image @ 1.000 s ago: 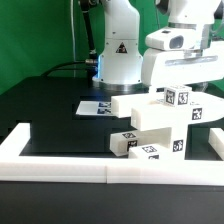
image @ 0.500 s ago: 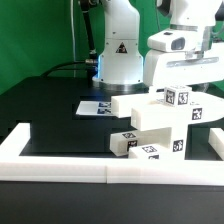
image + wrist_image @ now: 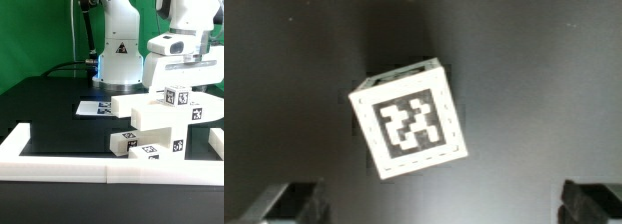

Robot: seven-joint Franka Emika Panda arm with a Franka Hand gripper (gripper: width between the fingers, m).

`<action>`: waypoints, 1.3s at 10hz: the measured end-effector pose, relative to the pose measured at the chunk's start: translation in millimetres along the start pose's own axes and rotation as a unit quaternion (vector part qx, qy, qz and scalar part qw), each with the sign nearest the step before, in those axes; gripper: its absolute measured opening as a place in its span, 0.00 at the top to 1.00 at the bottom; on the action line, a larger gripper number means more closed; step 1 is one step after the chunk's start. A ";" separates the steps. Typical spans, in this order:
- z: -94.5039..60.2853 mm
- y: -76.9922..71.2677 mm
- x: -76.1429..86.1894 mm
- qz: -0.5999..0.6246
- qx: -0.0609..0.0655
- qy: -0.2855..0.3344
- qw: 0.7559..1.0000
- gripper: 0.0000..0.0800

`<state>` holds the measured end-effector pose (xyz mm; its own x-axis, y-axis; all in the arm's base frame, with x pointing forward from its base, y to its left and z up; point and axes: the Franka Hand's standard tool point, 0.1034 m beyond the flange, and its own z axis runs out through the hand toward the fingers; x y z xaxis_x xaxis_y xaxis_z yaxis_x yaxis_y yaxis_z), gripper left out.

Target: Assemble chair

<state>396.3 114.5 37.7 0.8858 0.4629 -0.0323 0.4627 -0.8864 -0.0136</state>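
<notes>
The chair parts, chunky white blocks with black-and-white tags, lie clustered on the black table at the exterior view's right: a long slab (image 3: 138, 104), a tagged block (image 3: 178, 97) on top, and small tagged pieces (image 3: 126, 143) in front. My gripper (image 3: 180, 86) hangs just above and behind this cluster, its fingertips hidden by the blocks. In the wrist view a single tagged white block (image 3: 407, 122) lies below on the dark table. My gripper (image 3: 438, 205) is open, one dark finger (image 3: 287, 205) at each side, with nothing between them.
A low white border wall (image 3: 60, 170) runs along the front and turns up the exterior view's left side. The marker board (image 3: 97, 105) lies flat behind the parts. The robot base (image 3: 120, 55) stands at the back, before a green curtain.
The gripper has shifted slightly lower and toward the exterior view's right. The chair parts have not moved, and the jaws stay open.
</notes>
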 end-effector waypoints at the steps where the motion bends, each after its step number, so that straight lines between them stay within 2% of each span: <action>1: 0.0 0.3 -0.1 0.002 0.000 0.000 1.000 0.19; 8: 9.2 12.1 -8.6 0.014 0.000 -0.011 1.000 0.19; 13: 12.7 11.9 -7.9 0.019 -0.001 -0.014 1.000 0.19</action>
<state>394.3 100.2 25.2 0.9015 0.4286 -0.0600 0.4289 -0.9033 -0.0100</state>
